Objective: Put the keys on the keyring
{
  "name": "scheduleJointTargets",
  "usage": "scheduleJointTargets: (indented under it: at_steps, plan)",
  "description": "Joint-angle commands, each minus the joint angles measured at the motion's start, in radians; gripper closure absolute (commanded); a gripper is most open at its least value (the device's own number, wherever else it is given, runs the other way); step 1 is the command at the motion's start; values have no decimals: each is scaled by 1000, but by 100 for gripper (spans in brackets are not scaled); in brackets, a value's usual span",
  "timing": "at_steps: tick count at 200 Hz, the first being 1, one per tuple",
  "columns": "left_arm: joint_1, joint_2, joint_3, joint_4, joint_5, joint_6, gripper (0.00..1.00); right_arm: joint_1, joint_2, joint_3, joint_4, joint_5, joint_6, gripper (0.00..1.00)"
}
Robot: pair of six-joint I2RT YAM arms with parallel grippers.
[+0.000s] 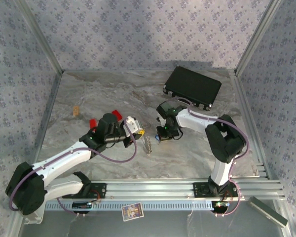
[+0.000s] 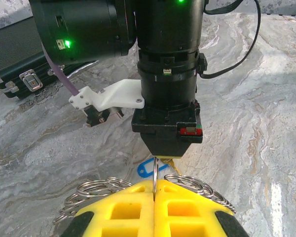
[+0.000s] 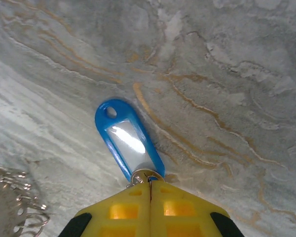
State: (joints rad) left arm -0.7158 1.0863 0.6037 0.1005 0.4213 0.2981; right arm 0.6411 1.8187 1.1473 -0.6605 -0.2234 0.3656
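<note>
One blue key (image 3: 129, 143) is in sight, along with one keyring (image 2: 96, 190), two small red pieces (image 1: 117, 114) and one black case (image 1: 192, 87) near the far right corner of the tabletop (image 1: 89, 94). The blue key is a slim, rounded blue plastic tag with a pale, glossy window down its middle. It has a small hole at one end and a little metal loop at the other. It lies flat near the middle of the tabletop. In the right wrist view its long axis slants up and to the left, with the hole end pointing away from the right gripper (image 3: 149, 190). That gripper's yellow fingers (image 3: 123, 212) are closed on the metal loop. The keyring is a bunch of thin silvery wire loops fanned out to both sides of the left gripper (image 2: 154, 190), whose fingers are pressed together on one thin wire of it. The key lies just beyond the keyring.
</note>
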Motion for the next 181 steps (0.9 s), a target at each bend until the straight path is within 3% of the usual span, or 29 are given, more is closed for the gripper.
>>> scheduleJointTargets:
  at_steps: [1, 44, 181]
  plan:
    - [-8, -23, 23, 16, 7, 16, 100, -2, 27, 19, -6, 30, -21, 100]
    - [-8, -8, 33, 20, 13, 18, 100, -1, 23, 23, -14, 56, -25, 85]
    - [-8, 1, 38, 17, 17, 22, 100, 17, -18, 37, -48, 93, -22, 82]
